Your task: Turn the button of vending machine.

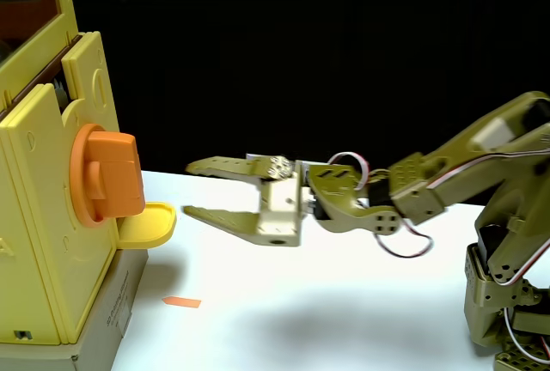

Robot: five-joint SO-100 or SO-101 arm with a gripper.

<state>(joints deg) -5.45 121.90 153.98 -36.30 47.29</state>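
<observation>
We count one vending machine (pixel 47 208), one button (pixel 110 177), one yellow tray (pixel 148 224), one orange scrap (pixel 182 302), one end effector (pixel 186 189).

Fixed view: vending machine (pixel 39 216) at left on a box (pixel 107 319), button (pixel 110 178) on its front, tray (pixel 148 225) just below. Hand (pixel 196 189) right of button, apart, above the counter (pixel 326 319).

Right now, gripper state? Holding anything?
Gripper: open, holding nothing, held above the table and pointed at the button on the vending machine, not touching it.
</observation>
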